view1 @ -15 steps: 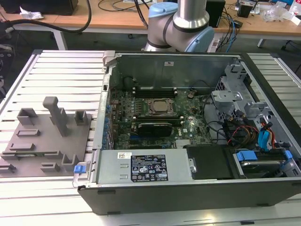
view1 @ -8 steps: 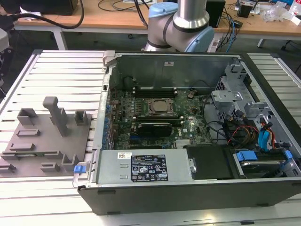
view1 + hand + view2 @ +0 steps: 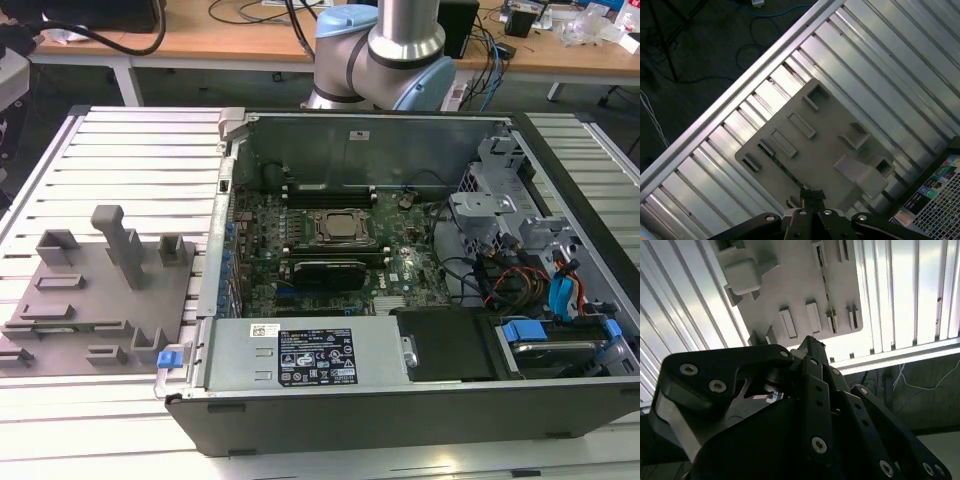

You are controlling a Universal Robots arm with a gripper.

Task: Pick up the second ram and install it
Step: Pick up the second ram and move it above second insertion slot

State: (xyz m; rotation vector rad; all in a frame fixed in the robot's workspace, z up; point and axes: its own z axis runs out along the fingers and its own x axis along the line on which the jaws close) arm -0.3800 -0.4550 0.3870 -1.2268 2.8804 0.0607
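**When the End Effector Hangs Above the Fixture Tray**

Where the ribbed desk (image 3: 120, 130) carries the work, the open computer case (image 3: 400, 405) lies on its side, with the grey fixture tray (image 3: 90, 310) just beside it on the exterior view's left. In both wrist views the end effector (image 3: 812, 196) (image 3: 810, 345) hangs above the tray, fingertips closed together, nothing between them. In the first wrist view the second ram (image 3: 781, 166), a thin green stick, stands on edge in a narrow tray slot near the end effector.
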